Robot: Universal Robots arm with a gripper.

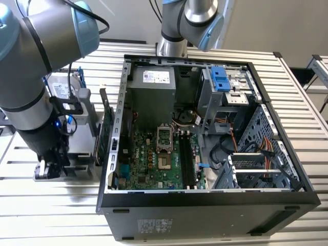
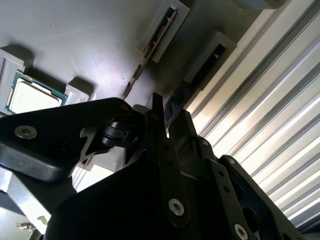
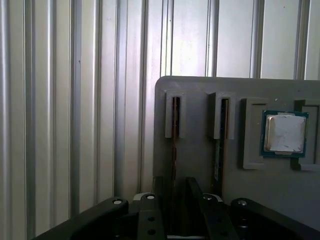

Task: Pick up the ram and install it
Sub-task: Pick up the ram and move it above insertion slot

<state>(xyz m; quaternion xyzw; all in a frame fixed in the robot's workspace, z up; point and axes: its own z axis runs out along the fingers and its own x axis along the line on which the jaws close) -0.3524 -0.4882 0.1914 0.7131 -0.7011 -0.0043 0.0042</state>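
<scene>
The gripper [image 3: 175, 194] hangs low over the grey tray [image 3: 195, 86]. Its two black fingers [image 3: 152, 207] are spread, one on each side of the ram [image 3: 174, 150]. The ram stands on edge in the holder slot nearest the tray's outer edge. To my eye the fingers are released: there is a gap on either side of the stick, and nothing is gripped.

The nearest risk, as I judge it, is that the stick does not look quite centred in that gap. If one finger touches it first, it could shove the thin board sideways in its slot, so that it is gripped tilted or slips. A little further in, a second stick [image 3: 219, 150] stands in the neighbouring slot, just beside the inner finger. There is little room between the two, so a drift that way could knock it. The silver CPU chip [image 3: 285, 132] lies beyond that, apart, and looks safe.

Farther off, the black memory slots [image 1: 187, 164] on the motherboard are narrow. A crooked hold taken here would likely show up there as a stick that jams instead of seating.

In the exterior view, the arm [image 1: 31, 77] stands at the exterior view's left. Its forearm drops steeply and its wrist points straight down onto the tray. The tray rests on the ribbed table [image 1: 61, 215], just beside the open computer case [image 1: 205, 207].
</scene>
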